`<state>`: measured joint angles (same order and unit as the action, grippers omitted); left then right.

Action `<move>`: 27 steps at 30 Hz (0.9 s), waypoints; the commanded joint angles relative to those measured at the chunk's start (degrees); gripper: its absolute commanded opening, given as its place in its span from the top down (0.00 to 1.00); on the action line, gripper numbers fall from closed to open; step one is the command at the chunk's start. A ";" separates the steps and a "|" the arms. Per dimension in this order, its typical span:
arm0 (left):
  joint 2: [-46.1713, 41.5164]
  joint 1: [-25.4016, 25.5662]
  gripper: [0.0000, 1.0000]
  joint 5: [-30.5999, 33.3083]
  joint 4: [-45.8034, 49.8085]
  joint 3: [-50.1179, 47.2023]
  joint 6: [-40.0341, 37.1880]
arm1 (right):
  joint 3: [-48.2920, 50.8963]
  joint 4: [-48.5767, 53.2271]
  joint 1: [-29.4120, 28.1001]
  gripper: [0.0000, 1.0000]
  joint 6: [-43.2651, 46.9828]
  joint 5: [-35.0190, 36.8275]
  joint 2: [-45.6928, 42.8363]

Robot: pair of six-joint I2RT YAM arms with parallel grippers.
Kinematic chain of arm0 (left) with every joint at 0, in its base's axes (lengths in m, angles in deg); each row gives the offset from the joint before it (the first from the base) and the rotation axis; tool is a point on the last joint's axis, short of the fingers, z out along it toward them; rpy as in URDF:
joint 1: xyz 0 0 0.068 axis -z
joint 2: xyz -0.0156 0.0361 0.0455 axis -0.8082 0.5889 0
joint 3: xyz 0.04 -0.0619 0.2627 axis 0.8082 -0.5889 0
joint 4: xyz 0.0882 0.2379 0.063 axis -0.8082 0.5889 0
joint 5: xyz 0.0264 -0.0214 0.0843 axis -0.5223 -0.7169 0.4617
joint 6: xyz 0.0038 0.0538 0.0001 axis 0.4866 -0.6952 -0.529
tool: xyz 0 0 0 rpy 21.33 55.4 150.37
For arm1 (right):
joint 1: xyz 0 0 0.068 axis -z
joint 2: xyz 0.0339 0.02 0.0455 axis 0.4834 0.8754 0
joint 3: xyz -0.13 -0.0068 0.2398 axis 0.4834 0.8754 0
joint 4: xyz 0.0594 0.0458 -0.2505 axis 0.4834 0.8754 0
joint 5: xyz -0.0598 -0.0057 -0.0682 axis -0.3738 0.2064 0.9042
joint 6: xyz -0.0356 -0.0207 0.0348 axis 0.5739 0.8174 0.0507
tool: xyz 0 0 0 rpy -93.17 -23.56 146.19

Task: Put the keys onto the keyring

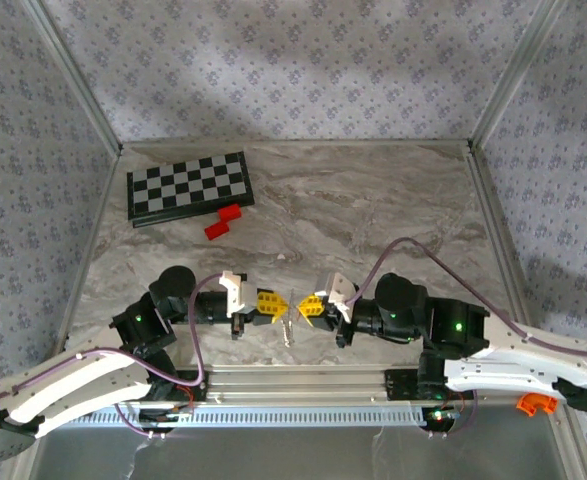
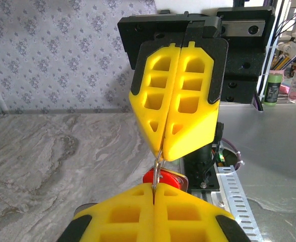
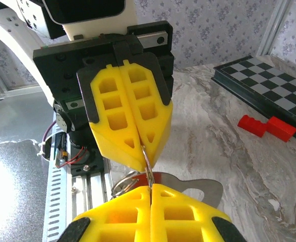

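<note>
keyring (image 1: 291, 308): thin silvery loop, well to the near side of the chessboard (image 1: 188, 186), held up off the bench (image 1: 393, 200) between two tool tips.
left tool (image 1: 270, 305): jaws narrow, pinched on the loop's left end.
right tool (image 1: 311, 306): jaws narrow, pinched on its right end, tip to tip with the other.
long axis: the wire runs from one tool to the other, left to right.
bottle opener: red body just beneath the loop; its pale metal end seems to point toward the chessboard. Whether it is already threaded is hard to tell.
nearer arm: neither; both are equally at the loop, the bottle opener directly below, so one grip would likely have to let go to reach it.
</note>
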<state>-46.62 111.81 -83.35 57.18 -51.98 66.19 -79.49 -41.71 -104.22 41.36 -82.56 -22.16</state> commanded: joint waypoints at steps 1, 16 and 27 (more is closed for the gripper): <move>0.08 0.38 1.00 0.07 -2.50 0.69 -0.78 | -0.60 -2.25 0.33 1.00 0.54 -1.45 -0.07; 0.99 0.38 1.00 0.53 -0.80 1.83 -1.32 | 0.04 -2.57 0.60 1.00 0.98 -2.62 -0.20; 2.45 0.43 1.00 0.07 -0.82 2.71 -1.31 | 0.56 -2.58 0.60 1.00 1.33 -3.34 -0.34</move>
<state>-44.37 111.86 -83.39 57.35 -51.65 65.98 -79.36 -41.76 -103.65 41.75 -84.07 -22.07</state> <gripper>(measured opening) 0.045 0.051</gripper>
